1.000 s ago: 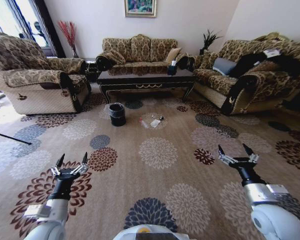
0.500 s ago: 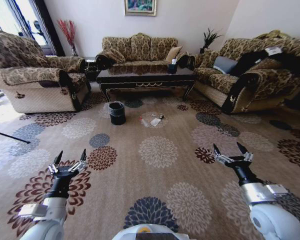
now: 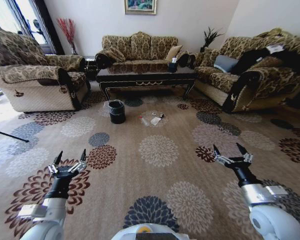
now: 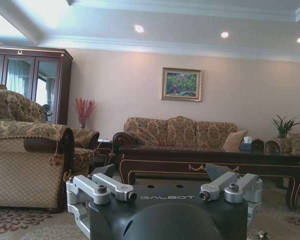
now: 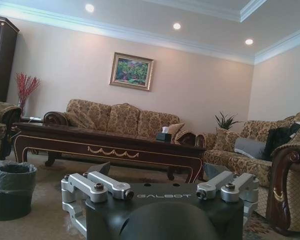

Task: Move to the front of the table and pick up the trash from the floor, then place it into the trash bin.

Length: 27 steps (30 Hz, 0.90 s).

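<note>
**Trash ahead on the carpet, both arms empty**

Flowered carpet (image 3: pixel 160 150) stretches between you and the table (image 3: pixel 147 77), and you are well short of it. The trash (image 3: pixel 151 120) lies on the floor in front of the table, just beside the trash bin (image 3: pixel 117 111). Your left gripper (image 3: pixel 68 162) and right gripper (image 3: pixel 232 154) hover well above the carpet, fingers spread, holding nothing. Judging by looks, the clear bottle (image 3: pixel 143 121) is light, smooth and likely to roll, so take it across its middle. The paper scraps (image 3: pixel 155 121) look thin and limp; pinch them at an edge.
</note>
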Available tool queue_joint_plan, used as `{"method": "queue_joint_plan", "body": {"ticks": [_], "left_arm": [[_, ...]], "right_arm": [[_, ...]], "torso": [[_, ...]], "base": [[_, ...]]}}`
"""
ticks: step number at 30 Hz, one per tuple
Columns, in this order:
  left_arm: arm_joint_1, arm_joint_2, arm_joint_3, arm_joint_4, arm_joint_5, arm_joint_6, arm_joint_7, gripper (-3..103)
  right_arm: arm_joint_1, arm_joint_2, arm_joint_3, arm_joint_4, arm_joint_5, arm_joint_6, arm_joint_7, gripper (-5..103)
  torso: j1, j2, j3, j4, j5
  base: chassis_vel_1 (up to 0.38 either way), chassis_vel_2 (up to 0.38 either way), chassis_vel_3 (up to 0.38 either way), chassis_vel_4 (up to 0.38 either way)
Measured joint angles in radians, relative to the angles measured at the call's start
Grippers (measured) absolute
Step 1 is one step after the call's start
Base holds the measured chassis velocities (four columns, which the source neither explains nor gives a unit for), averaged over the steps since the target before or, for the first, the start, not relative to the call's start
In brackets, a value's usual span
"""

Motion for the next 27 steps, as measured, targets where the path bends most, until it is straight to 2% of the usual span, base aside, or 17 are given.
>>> {"method": "queue_joint_plan", "body": {"ticks": [15,21,27], "left_arm": [[-0.002,-0.004,0.013,0.014,0.023,-0.013,0.002,100],[-0.001,-0.002,0.031,0.016,0.048,-0.033,-0.04,100],[0.004,0.002,0.029,0.008,0.06,-0.033,-0.062,100]], "right_arm": [[0.007,0.004,-0.001,-0.012,0.008,0.023,-0.012,100],[0.009,0.005,-0.005,-0.005,0.025,0.037,-0.005,100],[0.012,0.012,-0.003,-0.004,0.007,0.073,-0.038,100]], "torso": [[-0.002,-0.061,-0.056,0.0001,0.0],[-0.002,-0.069,-0.064,0.0001,0.0],[-0.002,-0.069,-0.065,0.0001,0.0]], "base": [[0.0,0.0,0.0,0.0],[0.0,0.0,0.0,0.0],[0.0,0.0,0.0,0.0]]}}
